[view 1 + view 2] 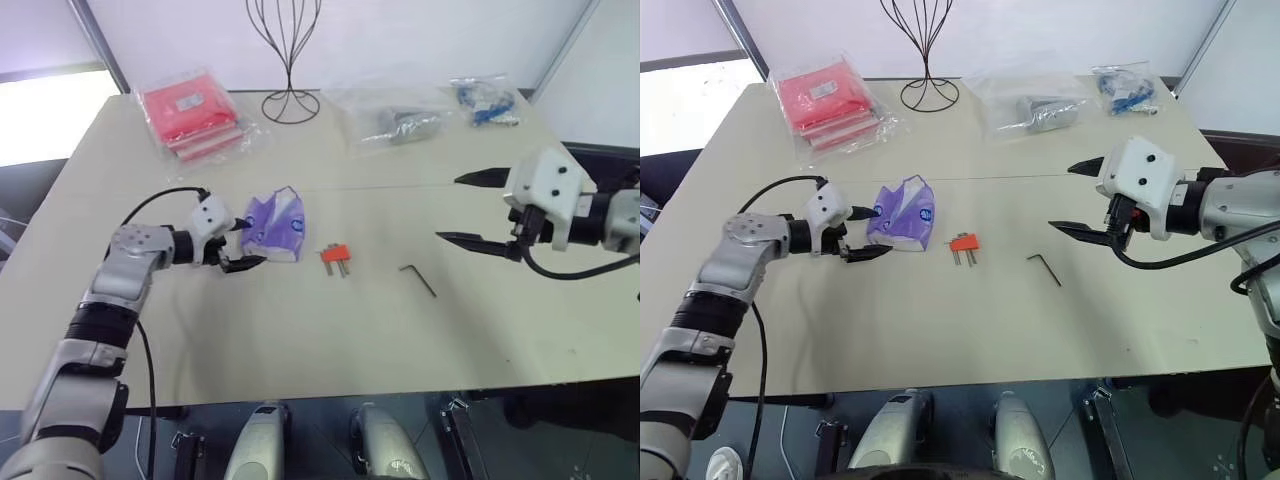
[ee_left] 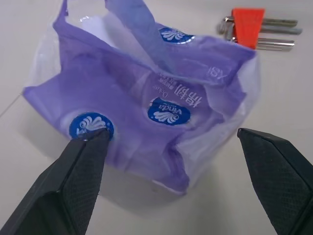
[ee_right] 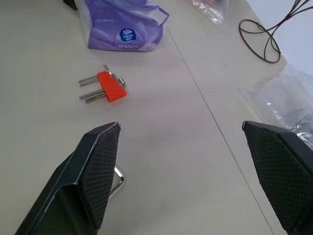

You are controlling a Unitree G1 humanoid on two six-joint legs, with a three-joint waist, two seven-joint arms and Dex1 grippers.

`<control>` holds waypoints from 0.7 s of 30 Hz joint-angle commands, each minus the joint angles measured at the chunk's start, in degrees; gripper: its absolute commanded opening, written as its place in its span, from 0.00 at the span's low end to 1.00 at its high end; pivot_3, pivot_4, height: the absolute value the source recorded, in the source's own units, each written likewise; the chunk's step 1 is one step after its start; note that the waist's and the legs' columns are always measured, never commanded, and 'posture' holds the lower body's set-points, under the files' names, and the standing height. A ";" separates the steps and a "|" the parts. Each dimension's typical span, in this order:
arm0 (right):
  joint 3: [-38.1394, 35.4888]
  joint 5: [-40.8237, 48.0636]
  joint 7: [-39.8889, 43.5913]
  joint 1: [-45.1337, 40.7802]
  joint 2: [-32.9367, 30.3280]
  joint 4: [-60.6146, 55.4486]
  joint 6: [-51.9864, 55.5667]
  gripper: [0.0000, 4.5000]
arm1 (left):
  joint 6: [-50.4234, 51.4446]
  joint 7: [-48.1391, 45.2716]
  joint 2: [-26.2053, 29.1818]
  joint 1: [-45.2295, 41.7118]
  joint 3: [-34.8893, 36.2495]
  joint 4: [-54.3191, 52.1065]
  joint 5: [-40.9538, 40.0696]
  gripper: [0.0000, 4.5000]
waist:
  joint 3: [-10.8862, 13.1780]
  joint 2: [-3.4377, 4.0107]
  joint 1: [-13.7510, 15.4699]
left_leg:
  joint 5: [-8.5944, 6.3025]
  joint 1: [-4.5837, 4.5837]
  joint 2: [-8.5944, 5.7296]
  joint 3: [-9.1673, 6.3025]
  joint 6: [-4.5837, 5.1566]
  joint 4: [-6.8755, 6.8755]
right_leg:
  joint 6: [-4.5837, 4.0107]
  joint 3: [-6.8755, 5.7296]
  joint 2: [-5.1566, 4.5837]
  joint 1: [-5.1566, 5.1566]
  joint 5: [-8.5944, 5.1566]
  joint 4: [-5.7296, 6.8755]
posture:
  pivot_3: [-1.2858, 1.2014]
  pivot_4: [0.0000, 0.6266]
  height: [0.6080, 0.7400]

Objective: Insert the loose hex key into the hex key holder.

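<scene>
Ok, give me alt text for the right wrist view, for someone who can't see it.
The right gripper, open and empty, hangs over the table, the loose hex key partly hidden behind one finger. Beyond lie the hex key holder and a purple tissue pack.

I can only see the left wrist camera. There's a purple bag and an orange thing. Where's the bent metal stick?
Observer: The loose hex key lies flat on the table, right of the hex key holder.
Operator: Is a claw holding it?
Observer: No. The right gripper hangs open above the table, near it.
Operator: And my claw?
Observer: The left gripper is open beside the purple tissue pack.
</scene>
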 commanded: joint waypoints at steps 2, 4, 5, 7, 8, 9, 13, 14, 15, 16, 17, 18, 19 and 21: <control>-2.58 0.60 -1.21 0.01 -0.11 -1.82 0.21 0.92 | -4.61 0.83 -2.00 -2.60 0.40 4.11 2.05 0.86 | 0.00 0.00 0.00 | 0.00 0.00 -0.01 -0.03 0.00 0.01 | 0.00 0.00 0.00 -0.01 0.00 0.03 | 0.52 0.24 1.00; -2.49 0.64 -1.58 0.00 -0.01 -2.08 0.44 0.92 | -5.99 0.61 -2.54 -2.77 0.72 5.35 2.30 0.71 | 0.00 0.00 -0.01 | 0.00 0.00 -0.01 -0.06 0.00 0.04 | 0.01 0.00 0.00 -0.01 0.00 0.07 | 0.52 0.24 1.00; -2.42 0.66 -1.76 -0.05 0.02 -2.20 0.53 0.92 | -6.49 0.35 -2.62 -2.79 0.88 5.72 2.40 0.56 | 0.00 0.00 -0.01 | 0.00 0.00 -0.01 -0.07 0.00 0.05 | 0.01 0.00 0.00 -0.01 0.00 0.08 | 0.52 0.24 1.00; -2.28 0.78 -2.06 -0.10 0.10 -2.51 0.81 0.92 | -6.55 0.48 -2.86 -2.78 1.64 6.21 2.00 0.33 | 0.00 0.00 -0.02 | 0.00 0.00 -0.01 -0.11 0.00 0.05 | 0.01 0.00 0.00 -0.02 0.00 0.11 | 0.52 0.24 1.00; -2.23 0.82 -2.16 -0.12 0.13 -2.63 0.93 0.92 | -6.51 0.70 -2.93 -2.81 1.95 6.39 1.88 0.23 | 0.00 0.00 -0.03 | 0.00 0.00 -0.01 -0.13 0.00 0.06 | 0.01 0.00 0.00 -0.03 0.00 0.14 | 0.52 0.24 1.00; -2.14 0.82 -2.25 -0.14 0.18 -2.66 0.97 0.92 | -6.63 1.07 -2.95 -2.82 2.30 6.57 1.81 0.11 | 0.00 0.00 -0.04 | 0.00 0.00 -0.01 -0.14 0.00 0.06 | 0.01 0.00 0.00 -0.04 0.00 0.16 | 0.52 0.24 1.00; -1.63 0.72 -2.46 -0.39 0.50 -2.37 0.86 0.92 | -5.79 3.40 -2.56 -2.01 4.32 6.26 1.42 0.01 | 0.00 0.00 -0.06 | 0.00 0.00 -0.02 -0.14 0.00 0.13 | 0.01 0.00 0.00 -0.06 0.00 0.29 | 0.52 0.24 1.00; -1.46 0.71 -2.49 -0.54 0.63 -2.27 0.83 0.92 | -5.60 4.48 -2.26 -1.57 4.92 5.84 1.49 0.01 | 0.00 0.00 -0.12 | 0.00 0.00 -0.02 -0.15 0.00 0.15 | 0.01 0.00 0.00 -0.07 0.00 0.32 | 0.52 0.24 1.00; -1.28 0.73 -2.48 -0.69 0.82 -2.12 0.75 0.92 | -5.45 6.66 -1.77 -0.91 5.77 5.04 2.08 0.01 | 0.00 0.00 -0.18 | 0.00 0.00 -0.01 -0.15 0.00 0.15 | 0.01 0.01 0.01 -0.08 0.00 0.34 | 0.52 0.24 1.00; -1.00 0.63 -2.45 -0.81 1.01 -1.93 0.52 0.92 | -5.03 9.28 -1.09 -0.04 6.99 3.79 2.60 0.01 | 0.00 0.00 -0.23 | 0.00 0.01 -0.01 -0.15 0.00 0.16 | 0.01 0.02 0.01 -0.10 0.00 0.37 | 0.52 0.24 1.00; -0.78 0.56 -2.41 -0.90 1.20 -1.76 0.30 0.92 | -4.61 11.57 -0.46 0.89 8.27 2.28 2.78 0.01 | 0.00 -0.01 -0.33 | 0.00 0.01 -0.01 -0.15 0.00 0.16 | 0.01 0.02 0.01 -0.12 0.00 0.39 | 0.52 0.24 1.00; -0.63 0.55 -2.36 -1.00 1.40 -1.57 0.13 0.92 | -3.69 13.65 0.11 1.90 9.58 0.42 2.79 0.01 | 0.00 0.00 -0.40 | 0.00 0.01 0.00 -0.15 0.00 0.15 | 0.01 0.04 0.01 -0.14 0.00 0.42 | 0.52 0.24 1.00; -0.36 0.49 -2.31 -1.16 1.64 -1.38 -0.07 0.92 | -2.46 16.54 0.75 3.22 11.34 -1.87 2.88 0.01 | 0.00 0.00 -0.42 | 0.00 0.00 0.00 -0.14 0.00 0.15 | 0.01 0.06 0.00 -0.17 0.00 0.44 | 0.52 0.24 1.00; 0.22 0.32 -2.10 -1.48 2.16 -0.92 -0.56 0.92 | 0.27 22.39 1.68 6.09 14.88 -6.44 3.26 0.01 | 0.00 0.00 -0.33 | 0.00 0.00 0.01 -0.14 0.00 0.14 | 0.01 0.07 0.00 -0.20 0.00 0.47 | 0.52 0.24 1.00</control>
